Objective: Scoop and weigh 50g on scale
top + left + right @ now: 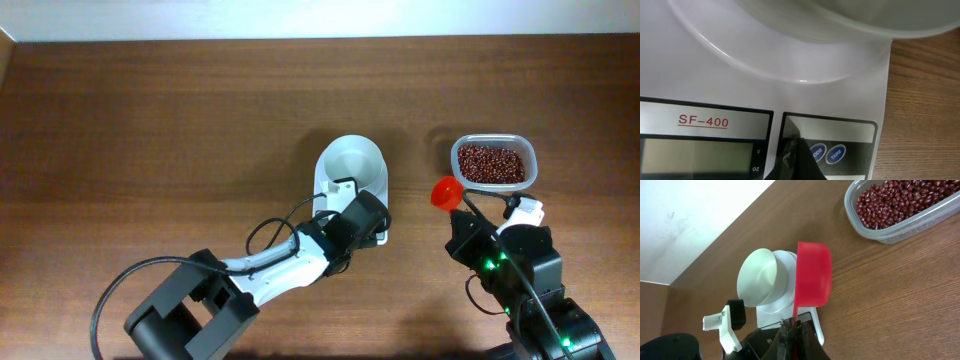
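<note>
The white scale (382, 234) stands mid-table with its round white bowl (352, 164) on top, nothing inside. My left gripper (365, 214) is shut, empty, over the scale's front panel. In the left wrist view its tip (796, 149) rests on the panel just left of the two blue buttons (818, 151); the grey display (695, 155) shows no digits. My right gripper (470, 226) is shut on the handle of a red scoop (446, 192), whose cup (814, 274) looks empty and hangs between the scale (812, 319) and the bean tub.
A clear plastic tub (492, 163) full of red beans sits at the right, also seen in the right wrist view as the tub (900, 205) at top right. The table's far edge meets a white wall (690, 220).
</note>
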